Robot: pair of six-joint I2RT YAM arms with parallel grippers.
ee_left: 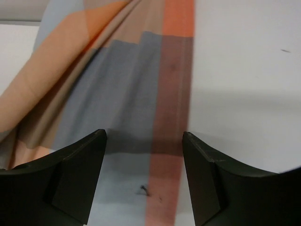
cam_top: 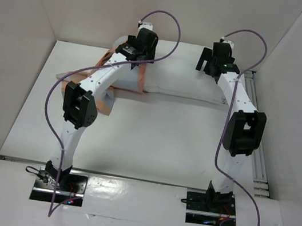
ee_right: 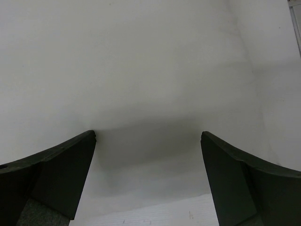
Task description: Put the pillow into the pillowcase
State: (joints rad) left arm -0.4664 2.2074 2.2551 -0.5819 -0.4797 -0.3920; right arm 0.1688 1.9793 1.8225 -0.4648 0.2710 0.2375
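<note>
Though the pillowcase [ee_left: 117, 84] sheathes only the nine-o'clock end of the pillow [cam_top: 184, 85], we judge most undone, with left gripper [ee_left: 143, 136] and right gripper [ee_right: 148, 134] both parted, clamping nothing.

Pillowcase [cam_top: 141, 80] mostly hidden under left arm [cam_top: 102, 79].

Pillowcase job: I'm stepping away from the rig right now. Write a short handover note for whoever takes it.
Left gripper: fingers apart, nothing clamped, poised over the pillowcase beside its orange hem.
Right gripper: fingers wide open, empty, over the bare white pillow.
Things: the pillow lies across the far side of the table. The pillowcase seems to cover only its left end, with loose fabric trailing toward the left arm.
Done: case started on that end.
Left: draw the hem rightward over the rest of the pillow.
</note>
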